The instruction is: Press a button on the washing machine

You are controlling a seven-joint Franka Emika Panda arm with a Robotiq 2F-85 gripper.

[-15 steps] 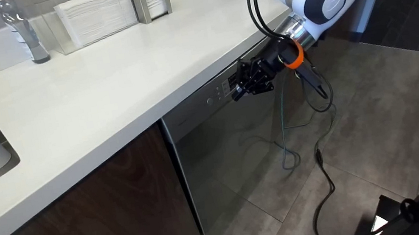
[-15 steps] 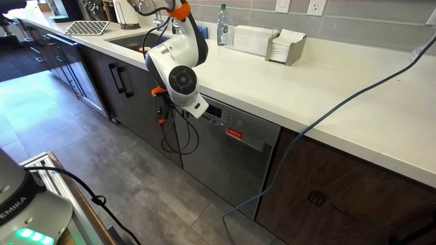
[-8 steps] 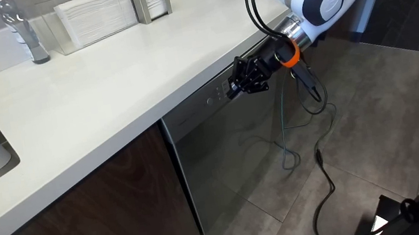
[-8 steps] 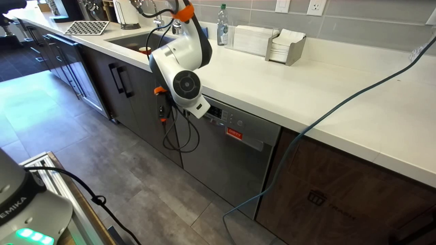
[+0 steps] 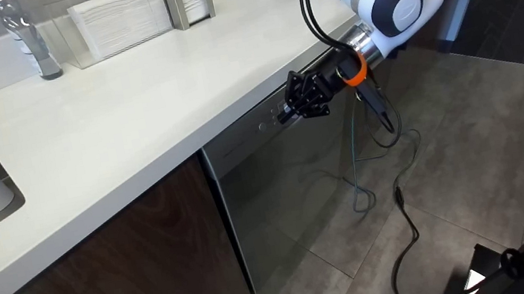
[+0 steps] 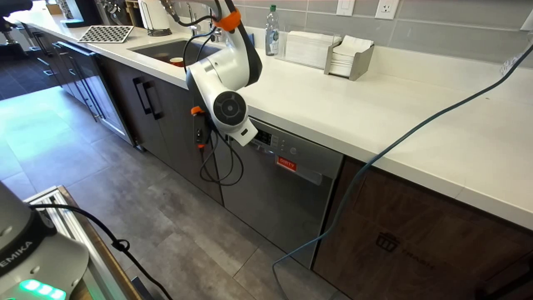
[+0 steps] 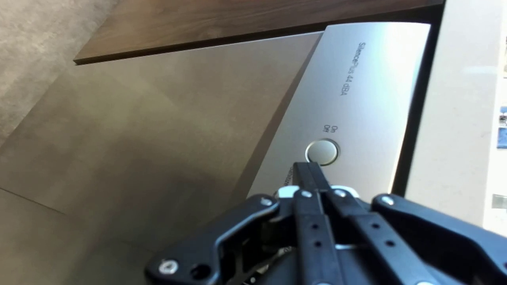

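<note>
The washing machine is a grey brushed-steel front under the counter in both exterior views [image 5: 277, 203] [image 6: 275, 196]. It also fills much of the wrist view [image 7: 190, 114]. Its top panel carries a round silver button marked On Off [image 7: 323, 152], small in the exterior views [image 5: 262, 127] [image 6: 293, 151]. A dark display [image 6: 263, 136] shows partly past the arm. My gripper [image 7: 308, 164] is shut and empty, its fingertips together. In the wrist view the tips overlap the button's lower edge; whether they touch it I cannot tell. In an exterior view [image 5: 282, 117] the tips are beside the button, apart from it.
The white counter [image 5: 169, 109] overhangs just above the panel. A red DIRTY label [image 6: 287, 163] is on the machine's front. Dark wooden cabinet doors [image 5: 103, 288] flank it. A blue cable [image 6: 362, 171] crosses an exterior view. A napkin holder [image 6: 349, 58] stands on the counter.
My gripper has moved along the panel toward the round button, staying shut. The arm has shifted a little with it. The machine and other things have not moved.
</note>
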